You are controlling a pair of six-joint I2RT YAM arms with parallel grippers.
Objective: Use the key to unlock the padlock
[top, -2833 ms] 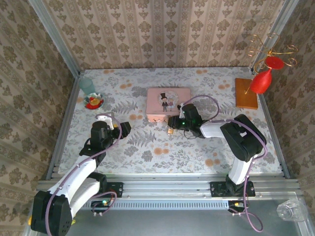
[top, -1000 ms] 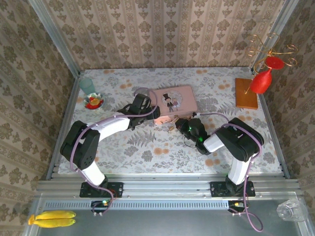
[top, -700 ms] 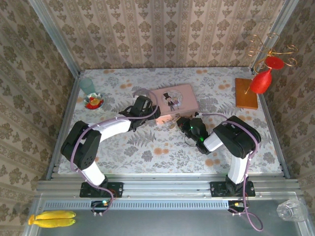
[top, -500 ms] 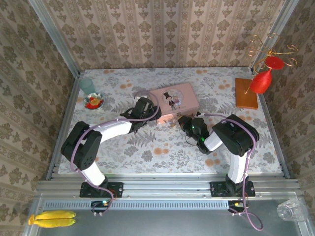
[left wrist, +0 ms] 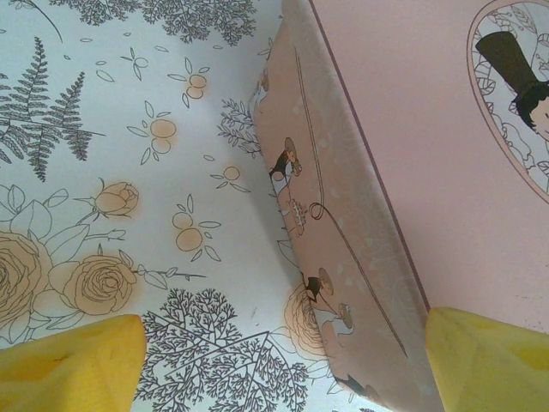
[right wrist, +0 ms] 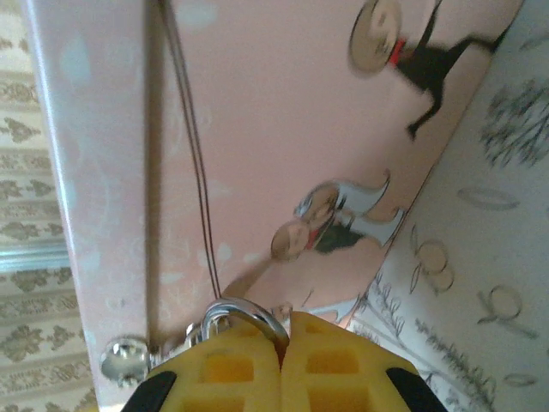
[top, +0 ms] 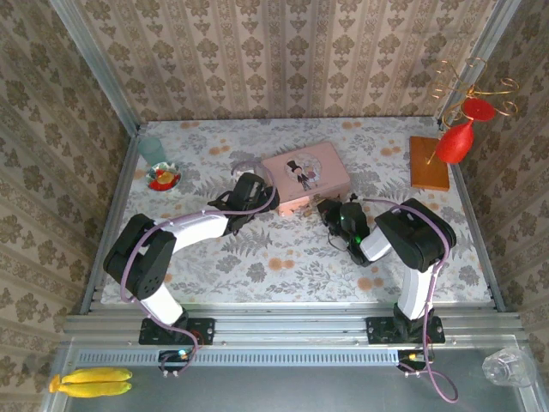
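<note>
Left gripper point(left wrist: 279, 365): fingers wide astride wall of pink tin point(left wrist: 403, 129); right gripper point(right wrist: 281, 343): fingers pressed together, silver ring point(right wrist: 244, 313) at tips

table point(top: 283, 257) | pink tin point(top: 304, 176) | dish point(top: 163, 178) | cup point(top: 153, 149), perhaps glass | wooden base point(top: 429, 163)

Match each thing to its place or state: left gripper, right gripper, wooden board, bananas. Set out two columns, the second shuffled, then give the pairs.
1. left gripper
2. right gripper
3. wooden board
4. bananas

A. on the metal ledge, near left corner
B. shut, beside the pink tin, at its side wall
C. open, astride an edge of the tin
D. at the right edge of the table

Pairs: 1-C; 2-B; 3-D; 4-A.
</note>
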